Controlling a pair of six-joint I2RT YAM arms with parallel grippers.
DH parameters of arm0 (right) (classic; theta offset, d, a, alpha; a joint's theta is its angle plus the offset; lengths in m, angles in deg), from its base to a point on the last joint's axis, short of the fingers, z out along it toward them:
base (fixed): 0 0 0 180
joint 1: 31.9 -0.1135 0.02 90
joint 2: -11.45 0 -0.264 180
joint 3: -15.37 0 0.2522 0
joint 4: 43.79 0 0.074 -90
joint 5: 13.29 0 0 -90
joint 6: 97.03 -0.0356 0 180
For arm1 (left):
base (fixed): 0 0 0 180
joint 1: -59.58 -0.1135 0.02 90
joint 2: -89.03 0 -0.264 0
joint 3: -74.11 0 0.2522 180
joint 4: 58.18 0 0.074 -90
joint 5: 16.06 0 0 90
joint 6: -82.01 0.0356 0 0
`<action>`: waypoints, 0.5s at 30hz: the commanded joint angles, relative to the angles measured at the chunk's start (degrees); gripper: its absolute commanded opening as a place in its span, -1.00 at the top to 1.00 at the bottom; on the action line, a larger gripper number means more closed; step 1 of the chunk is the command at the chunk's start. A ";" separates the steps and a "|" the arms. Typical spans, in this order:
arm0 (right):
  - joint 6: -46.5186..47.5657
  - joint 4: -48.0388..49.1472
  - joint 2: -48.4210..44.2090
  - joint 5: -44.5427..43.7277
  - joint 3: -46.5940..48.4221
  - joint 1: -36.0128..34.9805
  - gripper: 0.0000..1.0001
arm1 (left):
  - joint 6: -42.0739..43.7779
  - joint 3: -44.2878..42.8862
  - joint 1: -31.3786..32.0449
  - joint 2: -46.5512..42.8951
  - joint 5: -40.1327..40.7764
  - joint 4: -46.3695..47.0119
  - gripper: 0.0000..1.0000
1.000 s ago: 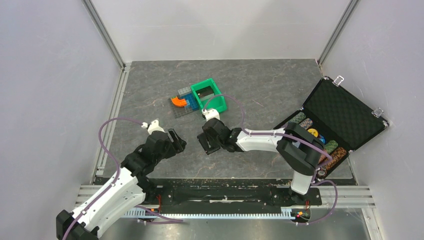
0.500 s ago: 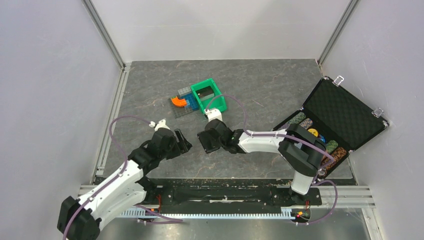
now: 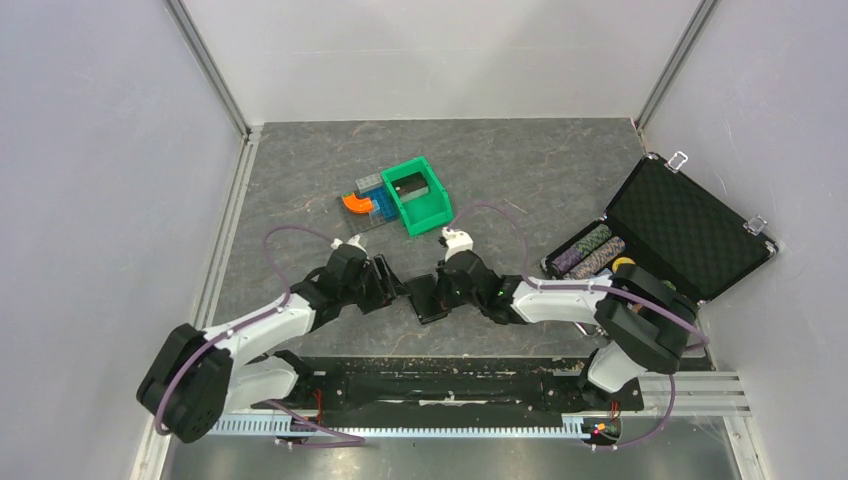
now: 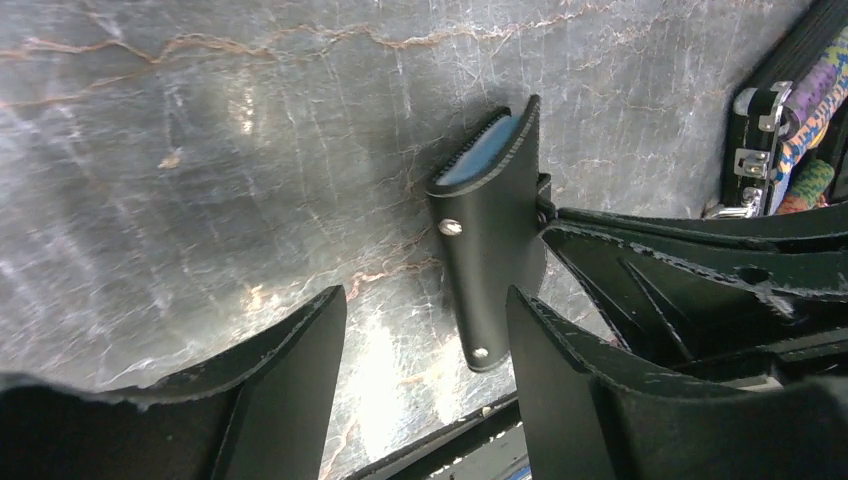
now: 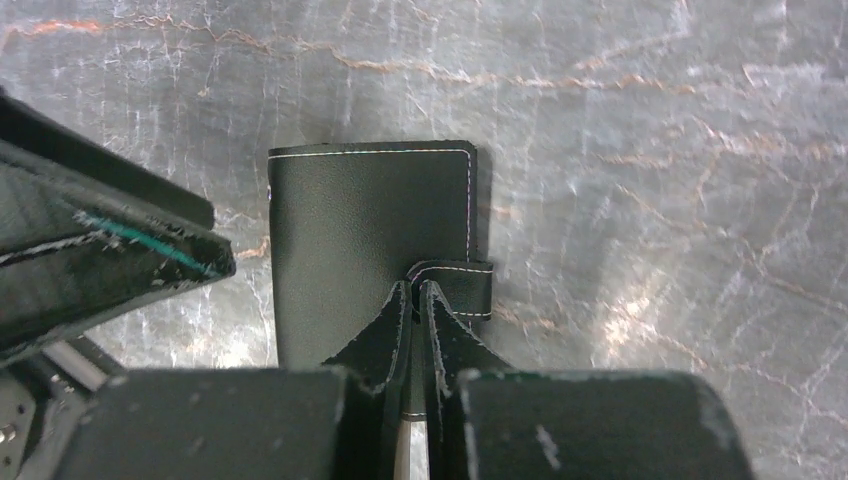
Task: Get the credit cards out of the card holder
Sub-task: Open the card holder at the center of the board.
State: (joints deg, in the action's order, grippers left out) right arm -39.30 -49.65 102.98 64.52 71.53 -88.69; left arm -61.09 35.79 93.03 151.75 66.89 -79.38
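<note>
The card holder [image 3: 424, 300] stands folded on edge at 6 o'clock from the green bin [image 3: 418, 196]. The right gripper [image 5: 413, 300] pinches it, fingers nearly together. The left gripper [image 4: 425, 305] gapes wide just beside it, at its 9 o'clock.

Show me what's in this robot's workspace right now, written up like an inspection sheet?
Surface: dark grey marbled table.
Job's things: black card holder, pinched beside its strap by the right gripper; credit cards, a blue one showing at the holder's top edge.
Clutter: green bin beside coloured blocks; open black case holding poker chips.
Grippers: left gripper open, next to the holder, contact unclear; right gripper shut on it.
Cables: purple cables loop off both arms, nothing snagged.
Surroundings: white walls, metal frame posts.
</note>
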 commanded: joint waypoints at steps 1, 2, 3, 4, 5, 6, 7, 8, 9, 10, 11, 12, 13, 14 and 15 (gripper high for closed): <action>-6.90 8.88 -5.38 5.94 -7.00 2.65 1.00 | -5.18 2.06 -0.23 4.36 -6.24 12.64 -0.31; -7.34 9.79 -6.21 6.26 -8.15 2.93 1.00 | -6.09 2.75 -0.23 5.25 -6.99 15.07 -0.30; -7.59 10.51 -7.02 6.72 -8.99 3.23 1.00 | -6.69 3.41 -0.21 6.13 -7.62 17.25 -0.29; -7.65 10.90 -7.39 7.38 -9.29 3.46 1.00 | -7.36 3.75 -0.18 7.23 -7.92 18.61 -0.28; -7.85 11.02 -7.65 8.01 -9.43 3.67 1.00 | -7.73 3.91 -0.18 8.12 -8.17 19.70 -0.27; -8.17 11.27 -7.82 8.95 -9.58 4.00 1.00 | -8.07 3.98 -0.21 9.29 -8.76 21.08 -0.26; -8.40 11.64 -7.87 9.71 -9.76 4.19 1.00 | -8.47 4.06 -0.19 10.48 -9.40 22.50 -0.26; -8.74 11.86 -7.86 10.25 -9.94 4.31 1.00 | -8.78 4.08 -0.14 11.65 -9.97 23.55 -0.26; -9.01 12.20 -7.91 10.55 -10.15 4.41 1.00 | -9.08 4.14 -0.14 12.65 -10.62 24.91 -0.26; -9.25 12.46 -7.86 10.73 -10.36 4.50 1.00 | -9.39 4.31 -0.14 13.53 -11.21 26.84 -0.26; -9.46 12.62 -7.90 10.88 -10.55 4.52 1.00 | -9.87 4.60 -0.14 14.57 -12.07 28.41 -0.25; -9.46 12.67 -7.91 10.89 -10.70 4.59 1.00 | -10.23 4.68 -0.14 15.55 -12.58 29.87 -0.26; -9.66 12.88 -7.93 10.99 -10.83 4.59 1.00 | -10.45 4.80 -0.13 16.25 -12.87 30.92 -0.26; -9.65 13.20 -8.00 11.22 -10.99 4.67 1.00 | -10.71 4.91 -0.14 16.98 -13.14 31.73 -0.25; -9.69 13.39 -8.00 11.34 -11.14 4.68 1.00 | -10.98 5.15 -0.14 17.47 -13.45 32.72 -0.26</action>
State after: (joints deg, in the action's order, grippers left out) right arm -46.84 -40.87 96.42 72.19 60.95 -83.60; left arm -68.85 39.88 92.51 166.53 57.16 -55.01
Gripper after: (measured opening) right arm 0.022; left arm 0.629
